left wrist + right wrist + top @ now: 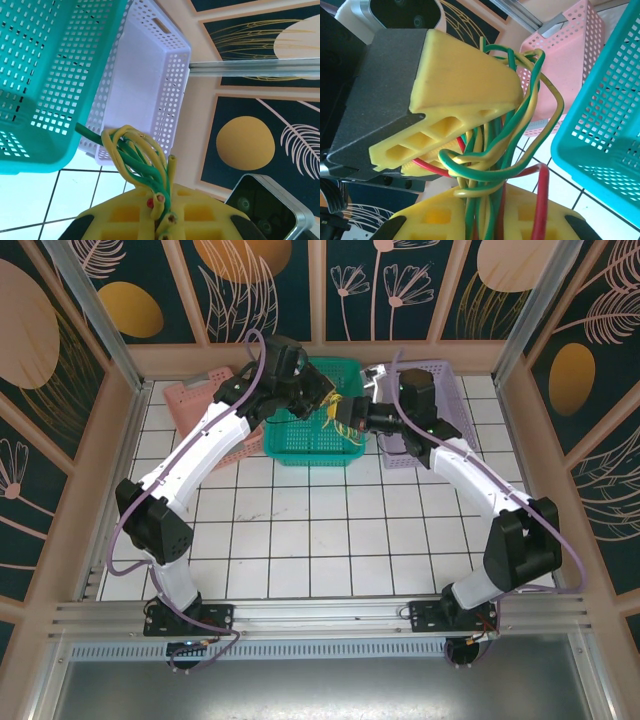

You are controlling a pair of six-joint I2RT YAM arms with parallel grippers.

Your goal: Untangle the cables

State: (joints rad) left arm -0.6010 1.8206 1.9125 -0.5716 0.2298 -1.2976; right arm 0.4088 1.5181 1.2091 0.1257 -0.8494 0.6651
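The cables (336,406) are a tangle of yellow, green and red wires hanging between my two grippers above the teal basket (312,440). My left gripper (322,398) is shut on the bundle. In the left wrist view its yellow fingers (120,220) pinch several cut ends, and loops of the cables (135,157) rise above them. My right gripper (350,416) is shut on the same cables. In the right wrist view the cables (492,150) run down into the narrow gap of the right gripper (487,195). A red wire (540,200) loops over one finger. The left gripper's fingers (460,95) sit just above.
A pink basket (205,405) stands at the back left and a lilac basket (450,400) at the back right, either side of the teal one. White tiled floor (320,540) spreads in front. Frame posts and patterned walls close in the back and sides.
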